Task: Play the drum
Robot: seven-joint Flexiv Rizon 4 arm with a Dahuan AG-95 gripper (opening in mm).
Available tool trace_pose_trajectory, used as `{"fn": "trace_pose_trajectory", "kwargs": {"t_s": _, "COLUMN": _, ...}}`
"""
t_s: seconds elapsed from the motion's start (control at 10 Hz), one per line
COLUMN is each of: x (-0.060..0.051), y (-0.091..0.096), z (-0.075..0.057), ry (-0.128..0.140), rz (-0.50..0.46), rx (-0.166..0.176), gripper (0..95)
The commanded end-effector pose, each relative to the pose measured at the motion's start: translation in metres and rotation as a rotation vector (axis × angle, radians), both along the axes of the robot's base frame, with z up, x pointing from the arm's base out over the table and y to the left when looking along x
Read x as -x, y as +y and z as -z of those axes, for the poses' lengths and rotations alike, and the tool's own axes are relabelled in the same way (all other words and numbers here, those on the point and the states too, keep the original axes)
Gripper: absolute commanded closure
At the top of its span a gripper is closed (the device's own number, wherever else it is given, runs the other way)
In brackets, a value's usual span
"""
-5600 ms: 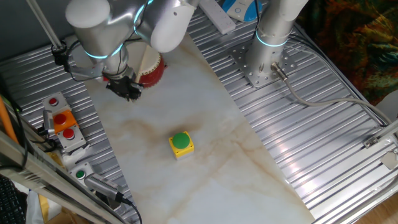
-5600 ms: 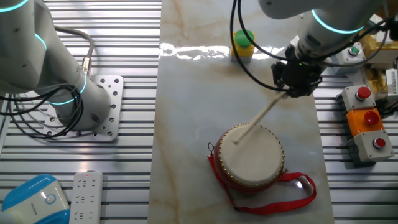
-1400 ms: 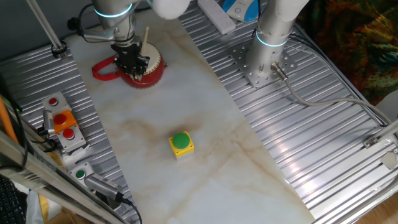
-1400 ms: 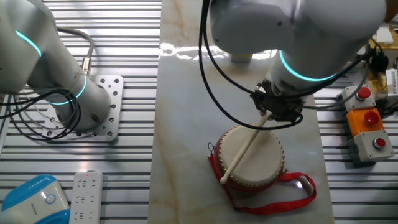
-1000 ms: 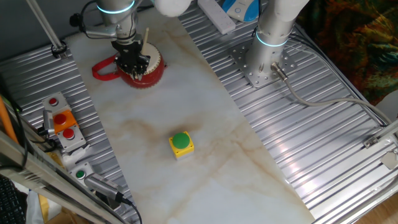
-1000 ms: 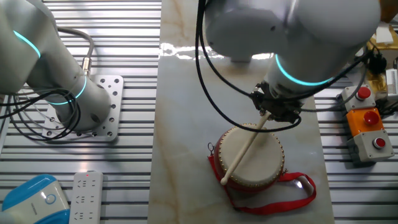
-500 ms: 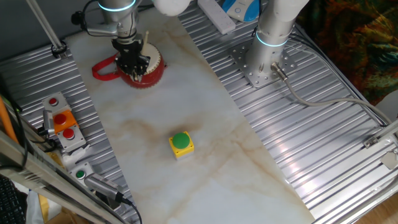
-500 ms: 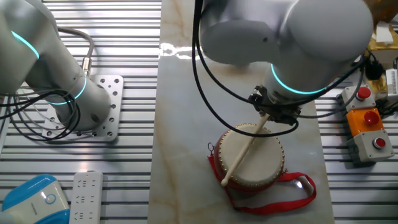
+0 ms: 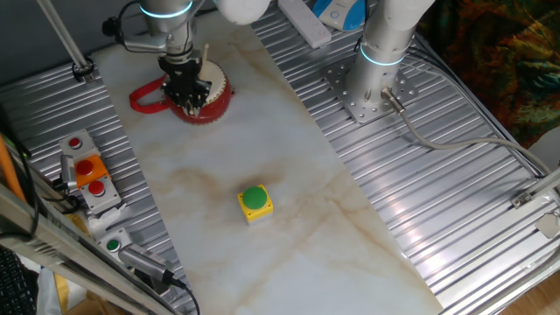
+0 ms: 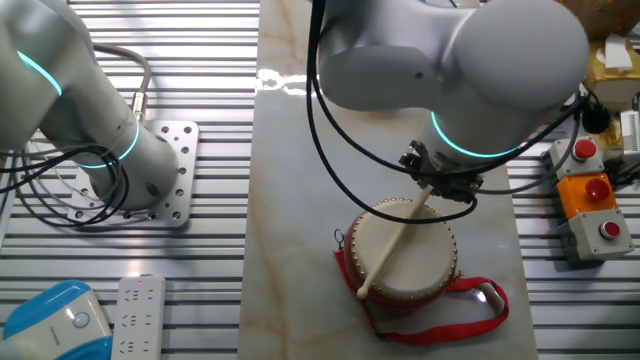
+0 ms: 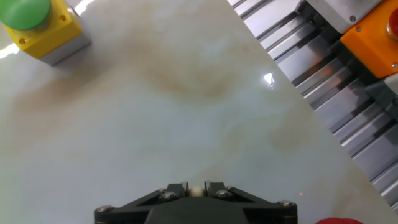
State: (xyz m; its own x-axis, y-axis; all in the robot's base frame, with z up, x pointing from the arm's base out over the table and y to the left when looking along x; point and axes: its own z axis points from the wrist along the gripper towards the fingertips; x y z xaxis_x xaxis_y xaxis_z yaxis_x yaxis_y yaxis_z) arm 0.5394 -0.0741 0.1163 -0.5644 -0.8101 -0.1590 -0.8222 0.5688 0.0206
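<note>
Gripping a pale wooden stick (image 10: pixel 392 241), the gripper (image 10: pixel 440 183) is hanging just above the far rim of the drum (image 10: pixel 405 254), and its jaws are closed on the stick's upper end. From one fixed view the gripper (image 9: pixel 185 90) is covering much of the drumhead. The hand view is showing only a red sliver at its bottom edge, too small to identify. The drum is standing upright, drumhead facing up, near one end of the desk (image 10: pixel 300 150), with its red strap (image 10: pixel 455 305) lying beside it. The stick's long axis is running diagonally across the drumhead, its free tip reaching the opposite rim. A yellow box (image 9: pixel 255 203) is sitting well apart, near the desk's middle.
</note>
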Motion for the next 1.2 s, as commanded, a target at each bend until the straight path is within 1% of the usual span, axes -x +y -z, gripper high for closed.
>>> {"fn": "trace_pose_trajectory", "kwargs": {"t_s": 0.1, "x": -0.0001, "y": 0.0005, "z": -0.0003, "ry": 0.006, "rz": 0.001, "rx": 0.009, "gripper": 95.0}}
{"fn": "trace_pose_trajectory", "kwargs": {"t_s": 0.2, "x": 0.0000, "y": 0.0006, "z": -0.0005, "ry": 0.015, "rz": 0.002, "rx": 0.008, "gripper": 95.0}}
{"fn": "trace_pose_trajectory", "kwargs": {"t_s": 0.4, "x": 0.0000, "y": 0.0006, "z": -0.0008, "ry": 0.023, "rz": 0.003, "rx": 0.004, "gripper": 95.0}}
{"fn": "trace_pose_trajectory", "kwargs": {"t_s": 0.5, "x": 0.0002, "y": 0.0008, "z": -0.0018, "ry": 0.031, "rz": 0.005, "rx": 0.002, "gripper": 76.0}}
{"fn": "trace_pose_trajectory", "kwargs": {"t_s": 0.6, "x": 0.0005, "y": 0.0010, "z": -0.0032, "ry": 0.033, "rz": 0.002, "rx": 0.009, "gripper": 76.0}}
{"fn": "trace_pose_trajectory", "kwargs": {"t_s": 0.9, "x": 0.0006, "y": 0.0010, "z": -0.0034, "ry": 0.043, "rz": 0.000, "rx": 0.010, "gripper": 76.0}}
{"fn": "trace_pose_trajectory", "kwargs": {"t_s": 1.0, "x": 0.0006, "y": 0.0010, "z": -0.0034, "ry": 0.045, "rz": -0.008, "rx": 0.010, "gripper": 57.0}}
{"fn": "trace_pose_trajectory", "kwargs": {"t_s": 1.1, "x": 0.0006, "y": 0.0010, "z": -0.0034, "ry": 0.050, "rz": -0.012, "rx": 0.010, "gripper": 57.0}}
{"fn": "trace_pose_trajectory", "kwargs": {"t_s": 1.2, "x": 0.0006, "y": 0.0010, "z": -0.0034, "ry": 0.060, "rz": -0.013, "rx": 0.011, "gripper": 38.0}}
